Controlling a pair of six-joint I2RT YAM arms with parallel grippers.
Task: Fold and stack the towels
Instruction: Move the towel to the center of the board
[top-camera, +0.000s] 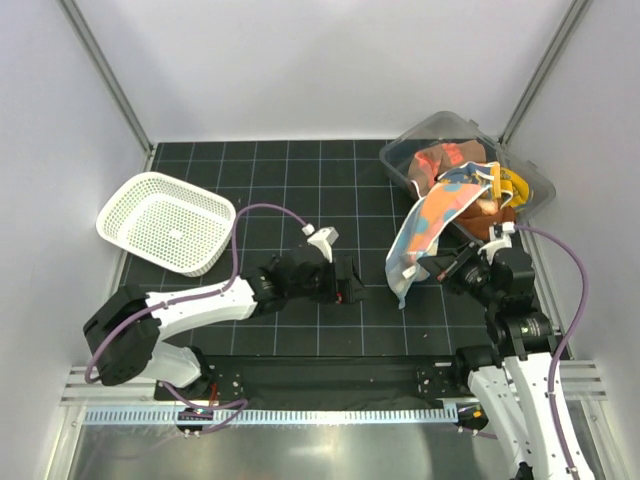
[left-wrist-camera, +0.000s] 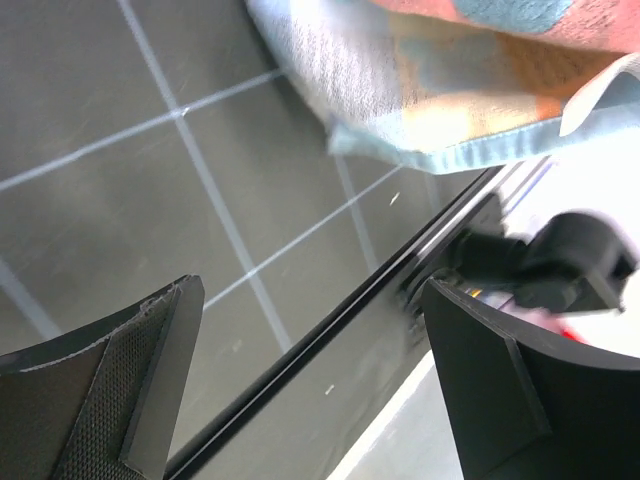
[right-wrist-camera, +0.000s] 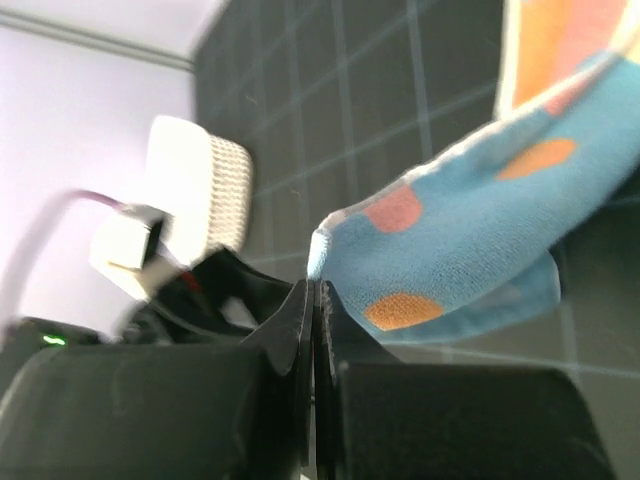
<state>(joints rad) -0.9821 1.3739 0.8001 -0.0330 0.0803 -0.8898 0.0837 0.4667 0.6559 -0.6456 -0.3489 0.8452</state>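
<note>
Where it hangs, towel (top-camera: 428, 230), blue, orange-spotted

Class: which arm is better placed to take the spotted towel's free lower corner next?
Left, probably. The left claw is open, empty and faces the lower edge of the spotted towel; the right claw is shut on that towel.
</note>
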